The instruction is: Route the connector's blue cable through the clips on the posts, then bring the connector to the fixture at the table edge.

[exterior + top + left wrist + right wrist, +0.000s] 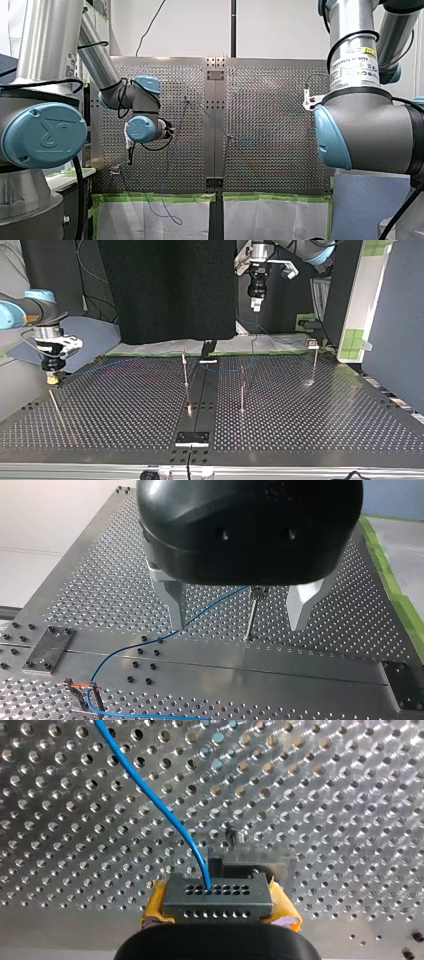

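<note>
In the right wrist view my right gripper (pixel 217 912) has its yellow pads (pixel 156 907) shut on the dark grey connector (pixel 217 896). The blue cable (pixel 160 810) leaves the connector's top and runs away over the perforated plate. A small dark fixture (pixel 250 862) sits just ahead of the connector. In the top view this gripper (pixel 52 379) is low at the table's left edge. My left gripper (pixel 237 625) hangs open high over a thin post with a clip (pixel 255 607), holding nothing. The cable (pixel 150 644) passes under its fingers to a second clip (pixel 82 689).
Three thin posts (pixel 185 371) (pixel 242 387) (pixel 314 362) stand on the perforated table (pixel 325 420) in the top view. A dark centre rail (pixel 197 405) runs across the table, ending in a plate (pixel 192 438). Green tape (pixel 160 197) edges the table.
</note>
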You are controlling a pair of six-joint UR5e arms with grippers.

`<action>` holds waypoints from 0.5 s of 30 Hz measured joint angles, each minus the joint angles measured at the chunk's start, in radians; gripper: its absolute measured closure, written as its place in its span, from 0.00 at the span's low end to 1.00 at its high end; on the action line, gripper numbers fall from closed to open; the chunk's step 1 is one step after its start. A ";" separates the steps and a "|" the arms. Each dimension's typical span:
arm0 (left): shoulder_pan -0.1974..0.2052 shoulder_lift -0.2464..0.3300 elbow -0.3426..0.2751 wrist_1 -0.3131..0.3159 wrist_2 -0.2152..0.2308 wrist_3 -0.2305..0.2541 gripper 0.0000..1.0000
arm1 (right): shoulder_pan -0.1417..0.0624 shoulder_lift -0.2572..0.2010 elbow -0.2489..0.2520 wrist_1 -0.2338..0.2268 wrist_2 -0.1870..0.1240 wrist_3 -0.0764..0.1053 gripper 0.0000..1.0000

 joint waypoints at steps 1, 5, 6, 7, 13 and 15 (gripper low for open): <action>0.000 0.000 0.000 0.000 0.000 0.000 0.00 | 0.002 0.002 -0.001 0.000 0.000 0.000 1.00; 0.000 0.000 0.000 0.000 0.000 0.000 0.00 | 0.008 0.006 -0.008 -0.003 -0.007 0.003 1.00; 0.000 0.000 0.000 0.000 0.000 0.000 0.00 | 0.009 0.006 -0.009 -0.002 -0.008 0.003 1.00; 0.000 0.000 0.000 0.000 0.000 0.000 0.00 | 0.010 0.006 -0.011 -0.001 -0.009 0.004 1.00; 0.000 0.000 0.000 0.000 0.000 0.001 0.00 | 0.015 0.006 -0.023 0.018 -0.012 0.005 1.00; 0.000 0.000 0.000 0.000 0.000 0.001 0.00 | 0.015 0.006 -0.026 0.025 -0.013 0.005 1.00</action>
